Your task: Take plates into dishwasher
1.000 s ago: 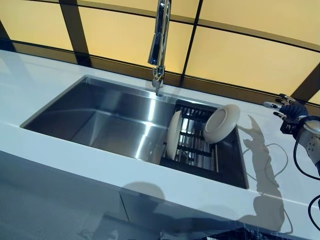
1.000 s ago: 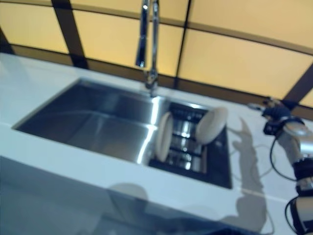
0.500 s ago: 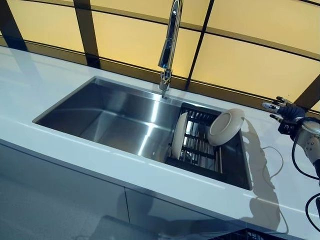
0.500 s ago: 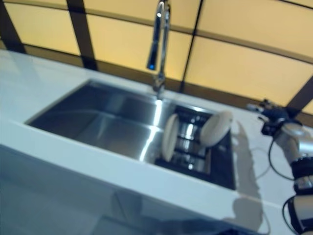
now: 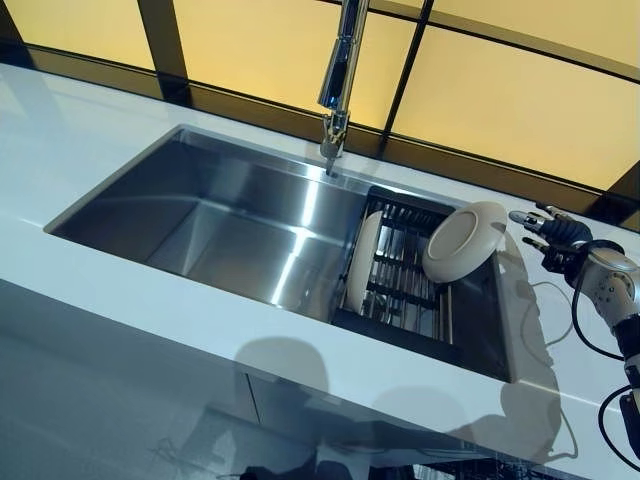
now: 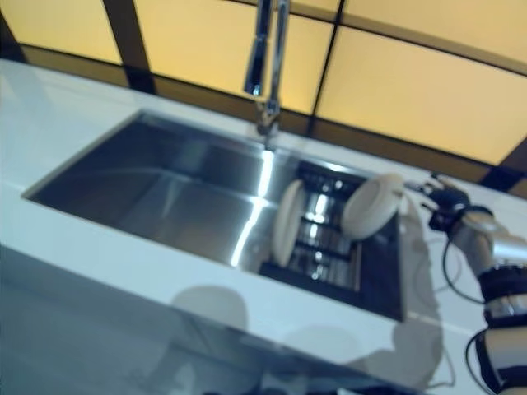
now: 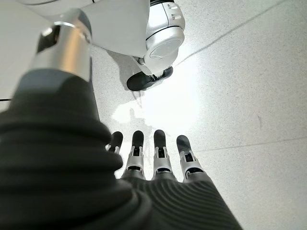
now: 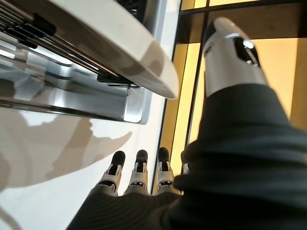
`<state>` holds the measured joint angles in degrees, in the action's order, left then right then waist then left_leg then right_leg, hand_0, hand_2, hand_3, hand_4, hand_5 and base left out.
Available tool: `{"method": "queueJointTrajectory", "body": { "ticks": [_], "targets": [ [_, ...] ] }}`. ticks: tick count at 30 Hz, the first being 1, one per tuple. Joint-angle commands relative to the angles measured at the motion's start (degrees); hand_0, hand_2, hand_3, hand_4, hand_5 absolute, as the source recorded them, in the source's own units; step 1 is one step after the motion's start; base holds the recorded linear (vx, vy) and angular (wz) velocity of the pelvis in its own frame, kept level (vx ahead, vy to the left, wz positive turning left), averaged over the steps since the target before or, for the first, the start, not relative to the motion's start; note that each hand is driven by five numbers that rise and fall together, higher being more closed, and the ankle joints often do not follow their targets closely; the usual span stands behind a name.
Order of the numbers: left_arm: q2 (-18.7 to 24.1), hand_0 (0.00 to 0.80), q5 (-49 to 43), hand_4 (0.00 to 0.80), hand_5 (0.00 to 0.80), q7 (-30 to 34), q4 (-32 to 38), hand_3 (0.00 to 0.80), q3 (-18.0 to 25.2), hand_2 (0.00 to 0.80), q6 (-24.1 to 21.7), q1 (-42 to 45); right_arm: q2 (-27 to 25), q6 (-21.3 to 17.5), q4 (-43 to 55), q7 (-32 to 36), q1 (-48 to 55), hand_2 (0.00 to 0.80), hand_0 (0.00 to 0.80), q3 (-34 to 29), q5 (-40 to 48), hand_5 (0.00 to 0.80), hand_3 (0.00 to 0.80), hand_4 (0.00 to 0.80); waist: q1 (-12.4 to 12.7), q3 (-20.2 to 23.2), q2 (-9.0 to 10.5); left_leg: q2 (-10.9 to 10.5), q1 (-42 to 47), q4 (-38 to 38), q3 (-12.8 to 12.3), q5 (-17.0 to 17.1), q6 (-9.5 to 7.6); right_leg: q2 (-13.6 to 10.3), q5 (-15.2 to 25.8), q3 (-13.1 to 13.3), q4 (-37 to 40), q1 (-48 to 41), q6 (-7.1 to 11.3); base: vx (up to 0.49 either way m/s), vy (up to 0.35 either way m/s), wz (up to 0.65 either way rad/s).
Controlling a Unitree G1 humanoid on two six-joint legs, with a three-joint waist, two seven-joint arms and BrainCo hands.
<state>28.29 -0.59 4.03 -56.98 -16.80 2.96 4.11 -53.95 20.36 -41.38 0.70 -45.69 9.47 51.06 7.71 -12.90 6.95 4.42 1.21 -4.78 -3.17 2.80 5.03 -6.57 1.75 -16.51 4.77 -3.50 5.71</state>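
Just beside the tilted plate, right hand spread.

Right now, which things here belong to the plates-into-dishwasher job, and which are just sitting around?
Part of the job:
- tilted plate at the right end of the rack
- upright plate at the rack's left end
- right hand, open, just right of the tilted plate, not holding it

Just there:
- dish rack in the sink
- sink
- faucet
- countertop
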Motion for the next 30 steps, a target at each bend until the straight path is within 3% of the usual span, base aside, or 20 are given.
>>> {"method": "queueJointTrajectory", "body": {
  "ticks": [1, 30],
  "targets": [
    [2.0, 0.000, 2.8, 0.000, 0.000, -1.0, 0.3, 0.000, -1.6, 0.000, -1.0, -1.9, -2.0, -2.0, 0.2, 0.4, -6.7, 0.000, 0.000, 2.6, 1.5, 0.000, 0.000, 0.000, 1.9, -0.4, 0.42, -1.1, -0.5, 0.1, 0.1, -3.3, -2.39, -1.8, 6.0, 0.2, -1.1, 5.3, 4.93, -0.038, 0.003, -0.02],
    [0.5, 0.000, 5.8, 0.000, 0.000, -2.2, 0.1, 0.000, -2.4, 0.000, -2.5, -2.7, -1.5, -2.6, 2.1, 1.4, -9.3, 0.000, 0.000, 5.2, 1.8, 0.000, 0.000, 0.000, 2.1, -3.5, -1.07, -1.4, -2.3, 0.3, 0.6, -2.5, -1.98, -1.9, 5.2, 0.0, -0.9, 5.4, 3.94, -0.005, 0.004, -0.01]
  ]
}}
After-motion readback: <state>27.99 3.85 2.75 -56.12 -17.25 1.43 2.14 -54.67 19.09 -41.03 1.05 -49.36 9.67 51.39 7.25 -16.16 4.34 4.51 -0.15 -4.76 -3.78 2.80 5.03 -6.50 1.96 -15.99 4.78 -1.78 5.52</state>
